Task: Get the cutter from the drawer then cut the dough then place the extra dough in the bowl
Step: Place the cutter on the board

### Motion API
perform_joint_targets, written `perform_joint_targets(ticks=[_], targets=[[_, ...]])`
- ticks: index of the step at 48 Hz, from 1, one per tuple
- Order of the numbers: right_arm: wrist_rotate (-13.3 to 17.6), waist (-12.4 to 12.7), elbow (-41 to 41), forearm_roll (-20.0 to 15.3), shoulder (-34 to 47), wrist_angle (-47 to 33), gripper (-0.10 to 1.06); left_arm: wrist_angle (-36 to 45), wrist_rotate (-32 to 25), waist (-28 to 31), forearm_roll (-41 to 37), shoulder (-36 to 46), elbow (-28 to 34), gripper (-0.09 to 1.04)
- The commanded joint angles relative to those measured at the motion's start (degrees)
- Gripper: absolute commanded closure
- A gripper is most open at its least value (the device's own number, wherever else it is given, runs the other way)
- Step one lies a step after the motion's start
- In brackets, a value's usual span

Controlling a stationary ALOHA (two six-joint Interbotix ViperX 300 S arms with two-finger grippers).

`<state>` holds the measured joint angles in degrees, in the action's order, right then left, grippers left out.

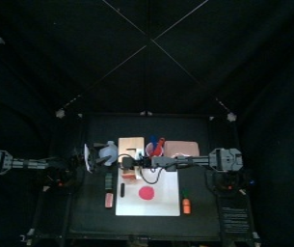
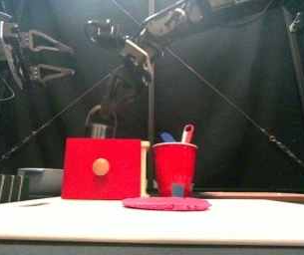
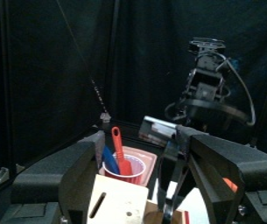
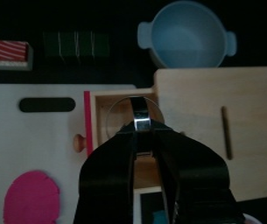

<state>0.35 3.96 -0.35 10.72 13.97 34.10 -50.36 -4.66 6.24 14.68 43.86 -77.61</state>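
My right gripper (image 4: 139,133) is shut on the wire handle of the metal cutter (image 4: 140,108). It holds the cutter over the open drawer with the red front (image 4: 87,131) of the wooden box (image 4: 217,103). In the front view the cutter (image 2: 99,127) hangs just above the box, behind the red drawer front (image 2: 101,169). The pink dough disc (image 1: 149,194) lies flat on the white cutting board (image 1: 175,188). The blue-grey bowl (image 4: 189,35) stands left of the box. My left gripper (image 2: 40,55) hangs open and high at the left, holding nothing.
A red cup (image 2: 175,167) with a blue and a red toy knife stands right of the box. A dark green sushi roll (image 4: 67,41) and a red and white toy (image 4: 7,52) lie beside the board. A small orange-red toy (image 1: 185,205) sits on the board's right.
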Motion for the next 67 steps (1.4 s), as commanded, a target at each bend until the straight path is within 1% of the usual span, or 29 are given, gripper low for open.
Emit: perform_joint_targets(ticks=[1,4,7,13,15,18,20,22,25,26,28,30,32,36,39,41,42,45,48,50,53,58,63,67], targets=[[0.0,0.0,-2.9,2.2,-5.1,2.9,0.46,-0.53,-0.18,0.09,0.0,-0.09,1.85,-0.02],[0.09,-0.35,-2.72,2.81,-6.77,5.71,0.46,-0.53,-0.09,0.26,0.0,-0.09,1.67,-0.02],[0.18,-1.05,-1.76,2.64,-9.4,9.93,0.46,-0.53,-0.09,0.35,0.09,-0.09,1.67,-0.02],[0.62,-3.52,3.43,1.93,-14.68,15.73,0.46,-0.53,-0.18,0.88,0.7,-0.09,1.67,-0.02],[1.58,-4.92,7.03,1.76,-17.05,16.7,0.46,-0.53,-0.18,1.76,1.23,0.0,1.85,-0.02],[4.48,-6.59,12.04,1.67,-19.78,16.52,0.46,-0.53,0.0,3.52,2.37,-0.09,2.29,-0.02],[7.38,-7.56,15.38,1.58,-21.27,15.91,0.46,-0.44,0.18,4.57,3.25,-0.26,2.55,-0.02],[11.07,-8.53,18.63,1.76,-22.59,14.59,0.46,-0.18,0.44,5.36,4.83,-0.35,3.08,-0.02],[17.14,-10.02,23.73,2.37,-24.43,11.69,0.46,0.09,0.79,5.89,6.77,-0.7,3.87,-0.03],[20.13,-10.81,26.28,2.9,-25.31,9.84,0.46,0.18,0.88,6.06,7.47,-0.79,4.13,-0.03],[23.55,-11.87,29.62,4.13,-26.37,7.21,0.46,0.44,0.97,6.5,8.35,-1.05,4.66,-0.03],[27.33,-13.01,33.05,6.15,-27.16,4.13,0.46,0.79,0.79,6.68,9.05,-1.32,5.27,-0.03],[30.23,-14.33,36.21,8.53,-27.86,1.32,0.46,1.41,0.62,7.21,9.32,-1.76,5.98,-0.03],[35.68,-16.17,41.48,14.06,-28.21,-3.87,0.46,4.31,0.53,9.14,8.7,-3.87,8.61,-0.03],[40.25,-16.61,44.38,17.4,-27.6,-7.03,0.46,8.17,0.7,11.07,8.17,-5.98,11.16,-0.03],[42.1,-16.61,45.26,18.54,-27.25,-7.82,0.45,11.78,0.7,12.22,7.82,-7.65,13.27,-0.02],[43.77,-16.61,45.88,19.69,-26.98,-8.17,0.45,13.89,0.7,12.74,7.65,-8.61,14.41,-0.02],[46.85,-16.61,46.49,21.45,-26.28,-8.26,0.44,19.69,0.53,14.41,7.47,-11.43,17.93,-0.02],[48.6,-16.52,46.85,22.94,-25.66,-8.26,0.43,25.4,0.35,16.44,6.42,-14.06,21.71,-0.02],[49.04,-16.88,47.02,23.82,-25.31,-8.26,0.41,27.95,0.35,17.75,5.1,-15.29,23.47,-0.02],[50.1,-17.05,47.29,24.79,-24.79,-8.35,0.35,31.82,0.35,19.69,1.93,-17.05,25.75,-0.02],[50.36,-17.05,47.64,24.87,-24.61,-8.35,0.22,38.67,0.53,22.15,-4.48,-19.25,28.65,-0.02],[50.27,-17.05,47.2,24.26,-24.7,-8.26,0.11,43.24,0.53,22.5,-8.61,-21.27,30.85,-0.02],[50.27,-16.96,45.88,25.05,-24.96,-8.17,0.09,46.32,0.53,22.94,-11.6,-23.38,32.7,-0.02]])
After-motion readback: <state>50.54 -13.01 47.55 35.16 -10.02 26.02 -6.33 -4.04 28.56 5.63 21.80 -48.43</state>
